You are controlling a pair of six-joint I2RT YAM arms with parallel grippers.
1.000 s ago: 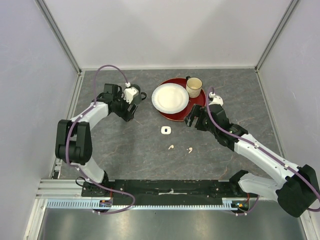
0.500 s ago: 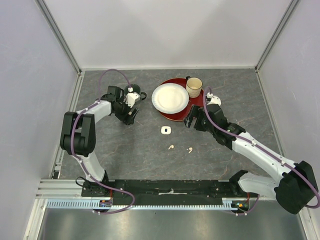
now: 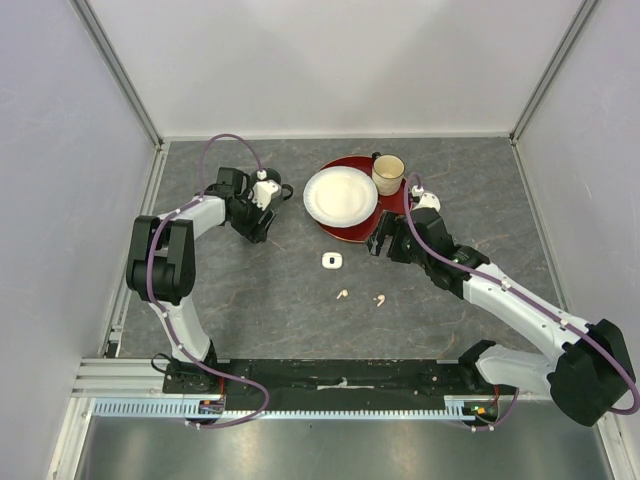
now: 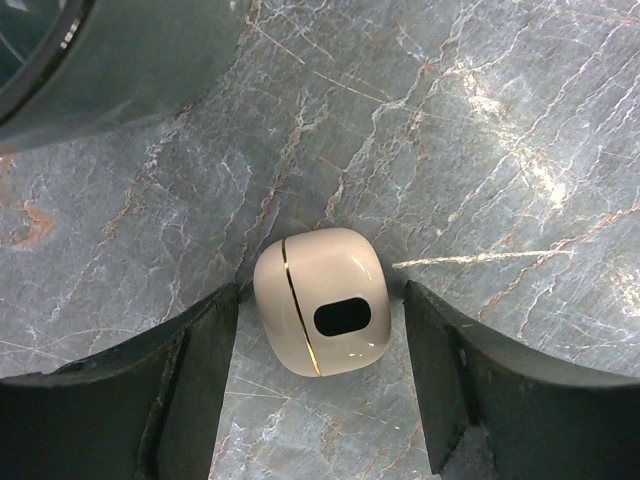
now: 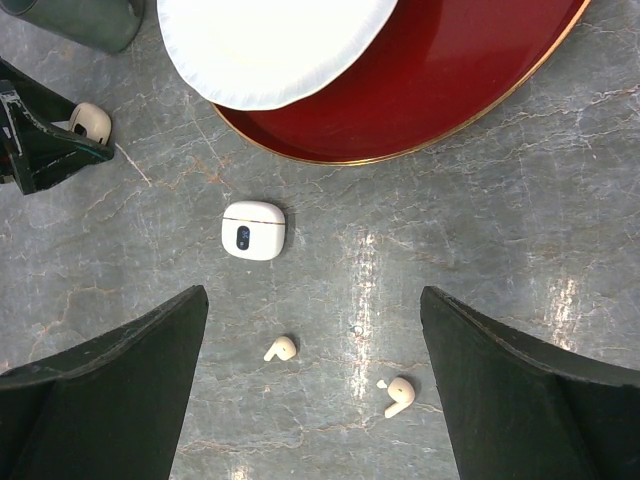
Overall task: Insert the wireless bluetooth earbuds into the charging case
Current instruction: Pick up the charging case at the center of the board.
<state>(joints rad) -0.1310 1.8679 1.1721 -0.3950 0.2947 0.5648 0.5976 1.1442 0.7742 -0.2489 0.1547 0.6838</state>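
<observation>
A closed cream charging case (image 4: 322, 300) with a gold seam and a black oval window lies on the grey marble table. My left gripper (image 3: 258, 232) stands astride it, one finger (image 4: 190, 370) on each side with a thin gap, so it is open and not touching. A second, white charging case (image 5: 253, 231) lies mid-table, also closed. Two pale peach earbuds (image 5: 282, 348) (image 5: 400, 394) lie loose in front of it. My right gripper (image 5: 315, 295) hovers wide open above the white case and these earbuds, holding nothing.
A red tray (image 3: 395, 200) at the back carries a white plate (image 3: 340, 196) and a beige mug (image 3: 388, 174). A dark mug (image 4: 100, 50) stands just beyond the left gripper. Grey walls enclose the table on three sides.
The left gripper's fingers have narrowed around the cream case and its wrist has shifted slightly. The right arm has barely moved. The earbuds and white case lie as before.
</observation>
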